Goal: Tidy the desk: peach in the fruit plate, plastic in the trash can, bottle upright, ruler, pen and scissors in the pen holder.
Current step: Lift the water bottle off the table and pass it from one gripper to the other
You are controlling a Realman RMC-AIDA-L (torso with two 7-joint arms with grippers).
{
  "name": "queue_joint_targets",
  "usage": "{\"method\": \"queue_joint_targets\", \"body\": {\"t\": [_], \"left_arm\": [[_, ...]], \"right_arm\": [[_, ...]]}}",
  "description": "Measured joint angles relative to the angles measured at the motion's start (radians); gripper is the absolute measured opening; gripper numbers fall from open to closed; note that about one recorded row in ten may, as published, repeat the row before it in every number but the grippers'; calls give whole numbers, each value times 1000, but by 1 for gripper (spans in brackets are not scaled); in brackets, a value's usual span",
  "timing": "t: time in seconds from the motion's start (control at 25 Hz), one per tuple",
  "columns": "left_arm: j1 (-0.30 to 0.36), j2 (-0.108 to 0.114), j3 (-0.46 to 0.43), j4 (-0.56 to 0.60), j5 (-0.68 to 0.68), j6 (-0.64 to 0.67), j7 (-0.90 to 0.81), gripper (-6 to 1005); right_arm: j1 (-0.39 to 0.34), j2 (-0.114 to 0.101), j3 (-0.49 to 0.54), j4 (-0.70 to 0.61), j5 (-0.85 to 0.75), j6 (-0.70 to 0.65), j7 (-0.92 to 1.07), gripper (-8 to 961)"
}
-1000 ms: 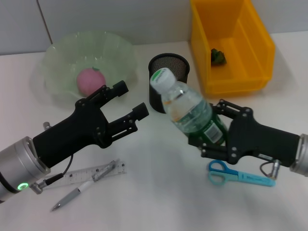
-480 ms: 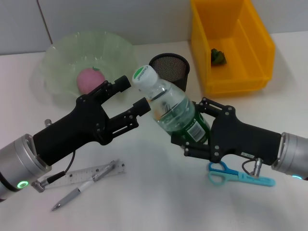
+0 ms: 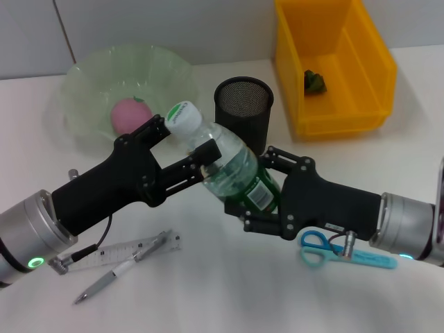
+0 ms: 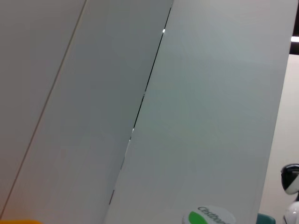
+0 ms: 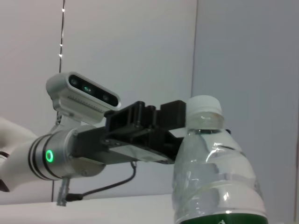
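Two grippers meet at the bottle (image 3: 232, 166), held tilted in the air just in front of the pen holder (image 3: 243, 111). The right gripper (image 3: 260, 198) is clamped on its body; the left gripper (image 3: 182, 142) stands spread around its neck. Releasing early, I judge, would drop it.

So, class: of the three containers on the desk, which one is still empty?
The black mesh pen holder. The green fruit plate holds the peach, and the yellow bin holds a small green scrap.

bottle cap (image 4: 209, 217) against grey wall (image 4: 187, 116)
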Motion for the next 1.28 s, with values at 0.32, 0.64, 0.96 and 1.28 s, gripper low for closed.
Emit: {"method": "queue_joint_targets", "body": {"t": [0.32,0.64,0.96,1.28], "left_arm": [[-16,0,-7,-27,-25,-2,-35,806],[-16,1,-3,-27,-36,-5,-43,605],[-16,2,-1,-26,-30,-3,-38,434],[-15,2,-1,-19,-27,-1,-39,435]], "right_arm": [[19,0,0,26,-5,0,-9,803],[19,-1,-3,27,-8,-13,-9,807],[19,-1,-6,28,-11,-13,-9,811],[15,-1,-17,37,-11,-8,-12,815]]}}
